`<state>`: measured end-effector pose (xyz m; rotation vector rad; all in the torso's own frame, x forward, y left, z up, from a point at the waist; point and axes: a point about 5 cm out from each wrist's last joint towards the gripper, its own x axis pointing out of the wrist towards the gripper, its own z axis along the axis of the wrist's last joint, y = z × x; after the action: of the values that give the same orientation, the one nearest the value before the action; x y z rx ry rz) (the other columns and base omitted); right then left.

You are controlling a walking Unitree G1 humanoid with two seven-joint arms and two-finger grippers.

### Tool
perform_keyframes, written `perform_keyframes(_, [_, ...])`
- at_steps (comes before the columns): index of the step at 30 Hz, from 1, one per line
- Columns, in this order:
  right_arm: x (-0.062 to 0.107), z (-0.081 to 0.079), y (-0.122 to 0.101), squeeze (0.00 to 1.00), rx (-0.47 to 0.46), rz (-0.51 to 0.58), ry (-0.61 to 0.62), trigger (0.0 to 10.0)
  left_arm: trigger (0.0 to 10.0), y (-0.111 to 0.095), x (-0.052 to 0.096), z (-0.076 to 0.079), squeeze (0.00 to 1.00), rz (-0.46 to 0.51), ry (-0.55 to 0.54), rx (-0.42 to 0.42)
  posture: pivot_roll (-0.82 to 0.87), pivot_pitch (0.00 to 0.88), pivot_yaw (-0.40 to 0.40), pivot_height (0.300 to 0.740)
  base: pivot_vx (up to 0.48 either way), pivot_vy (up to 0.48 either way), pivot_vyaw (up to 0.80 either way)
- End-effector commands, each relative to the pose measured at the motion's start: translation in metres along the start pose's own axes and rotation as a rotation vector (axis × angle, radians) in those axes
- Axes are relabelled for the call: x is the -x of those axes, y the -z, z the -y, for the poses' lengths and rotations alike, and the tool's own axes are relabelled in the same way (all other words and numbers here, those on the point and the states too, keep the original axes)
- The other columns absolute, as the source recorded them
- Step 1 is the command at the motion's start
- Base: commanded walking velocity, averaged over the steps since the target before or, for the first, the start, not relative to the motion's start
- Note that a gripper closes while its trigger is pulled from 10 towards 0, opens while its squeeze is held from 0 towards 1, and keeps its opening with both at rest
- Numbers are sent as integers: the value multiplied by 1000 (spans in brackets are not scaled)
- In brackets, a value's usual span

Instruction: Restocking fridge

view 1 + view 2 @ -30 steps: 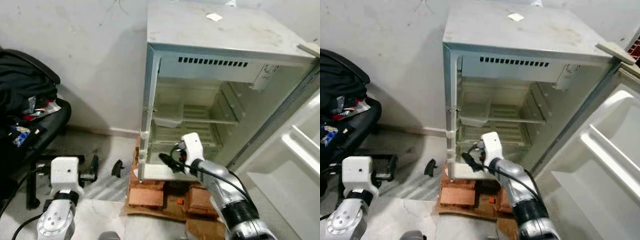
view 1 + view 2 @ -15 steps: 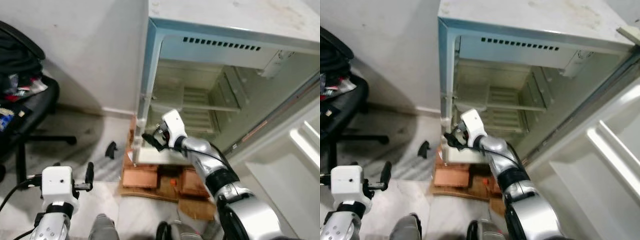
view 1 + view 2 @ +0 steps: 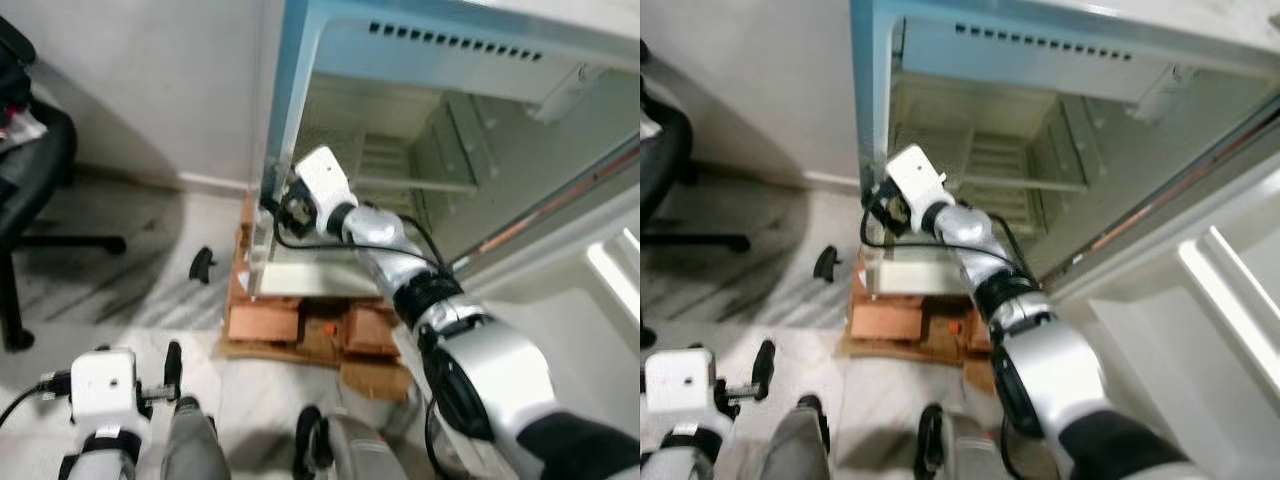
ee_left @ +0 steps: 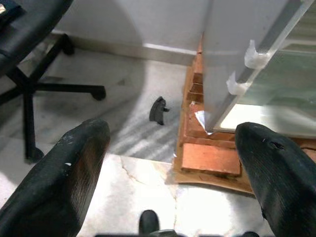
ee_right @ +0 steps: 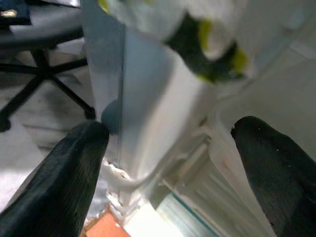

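Right claw [image 3: 272,203] higher — at fridge [image 3: 290,90] frame

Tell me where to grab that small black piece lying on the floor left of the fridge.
Probably best from straight above: the black piece lies flat on bare floor, clear of the bricks. Close across its narrow curved body. The left pincer, open, is nearer.

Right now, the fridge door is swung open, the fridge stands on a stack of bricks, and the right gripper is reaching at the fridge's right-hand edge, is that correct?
Not quite: the right gripper is at the left-hand front edge of the fridge, not the right, as the left eye view shows. The door is indeed open and the fridge stands on bricks.
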<state>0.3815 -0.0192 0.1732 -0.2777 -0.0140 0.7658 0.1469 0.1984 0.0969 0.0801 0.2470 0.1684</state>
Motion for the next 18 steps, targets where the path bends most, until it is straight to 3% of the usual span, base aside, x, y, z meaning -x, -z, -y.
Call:
perform_keyframes(1, [4, 0, 9, 0, -34, -7, -17, 10000, 10000, 3, 3, 1, 0, -26, -7, 4, 226, 360, -223, 740, 0, 0, 0])
perform_keyframes(6, [19, 9, 18, 0, -5, 55, -40, 10000, 10000, 0, -7, 5, 0, -3, 6, 8, 215, 328, -209, 740, 0, 0, 0])
perform_keyframes(12, [39, 28, 29, 0, -43, 94, -6, 10000, 10000, -2, -14, 6, 0, 12, 12, 9, 206, 310, -195, 740, 0, 0, 0])
perform_keyframes(18, [37, 13, 41, 0, -47, 17, -144, 10000, 10000, -4, -15, 9, 0, 16, 22, 14, 204, 327, -196, 740, 0, 0, 0])
